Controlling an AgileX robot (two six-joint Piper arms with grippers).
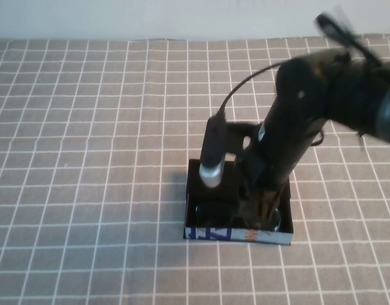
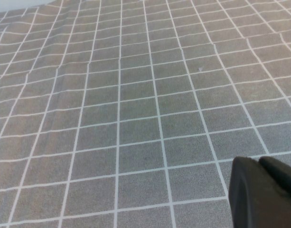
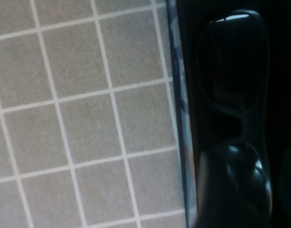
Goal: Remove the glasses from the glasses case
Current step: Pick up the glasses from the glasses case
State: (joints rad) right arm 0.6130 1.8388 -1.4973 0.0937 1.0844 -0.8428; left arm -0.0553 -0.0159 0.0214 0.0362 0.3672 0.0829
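The glasses case (image 1: 239,234) lies open at the middle of the table, its light blue printed front side facing me. The black glasses (image 1: 210,213) lie inside it. My right gripper (image 1: 261,213) reaches down into the case over the right half of the glasses. In the right wrist view the dark-lensed glasses (image 3: 235,61) sit just behind the case's blue front wall (image 3: 179,99). My left gripper (image 2: 259,164) is out of the high view. In the left wrist view it hangs shut and empty over bare cloth.
A brown tablecloth with a white grid (image 1: 86,159) covers the whole table. A pale wall (image 1: 150,19) runs along the far edge. The right arm (image 1: 322,95) slants in from the far right, and its silver camera barrel (image 1: 212,173) hangs over the case's left half.
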